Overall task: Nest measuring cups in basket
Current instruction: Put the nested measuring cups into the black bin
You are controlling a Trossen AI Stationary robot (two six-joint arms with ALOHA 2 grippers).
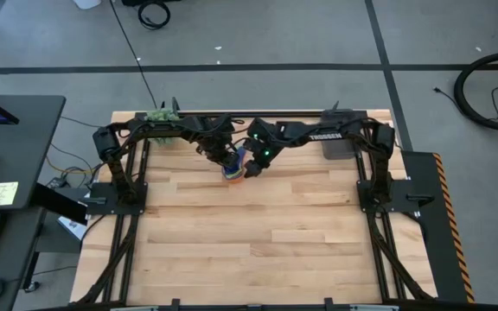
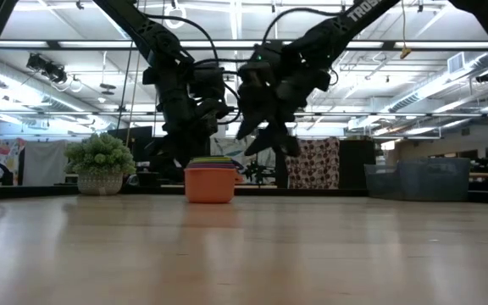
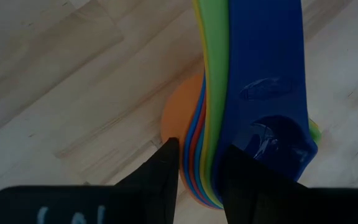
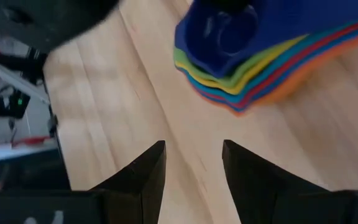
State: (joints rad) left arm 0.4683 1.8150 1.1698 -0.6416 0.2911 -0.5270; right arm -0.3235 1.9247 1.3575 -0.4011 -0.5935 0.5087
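The measuring cups [image 1: 234, 170] stand nested in one stack, orange at the bottom [image 2: 209, 185] and dark blue on top [image 3: 266, 93], on the wooden table at its far middle. My left gripper [image 3: 199, 162] comes down from the far left and is shut on the walls of the stacked cups. My right gripper [image 4: 194, 168] hangs open just to the right of the stack [image 4: 253, 68], above bare wood, with nothing between its fingers. The basket [image 1: 340, 145], a dark grey bin, stands at the table's far right [image 2: 418, 180], away from both grippers. My left gripper pinches the stacked cups' walls at the bowl end between its two fingers. One finger [image 3: 163, 171] lies against the orange side, the other [image 3: 247, 180] against the dark blue side. The fingers slant down steeply from above. The orange cup's base rests on the table.
A green plant ball in a pot [image 1: 162, 117] sits at the far left edge [image 2: 100, 165]. The black arm frames run along both table sides. The near half of the wooden table [image 1: 258, 250] is bare.
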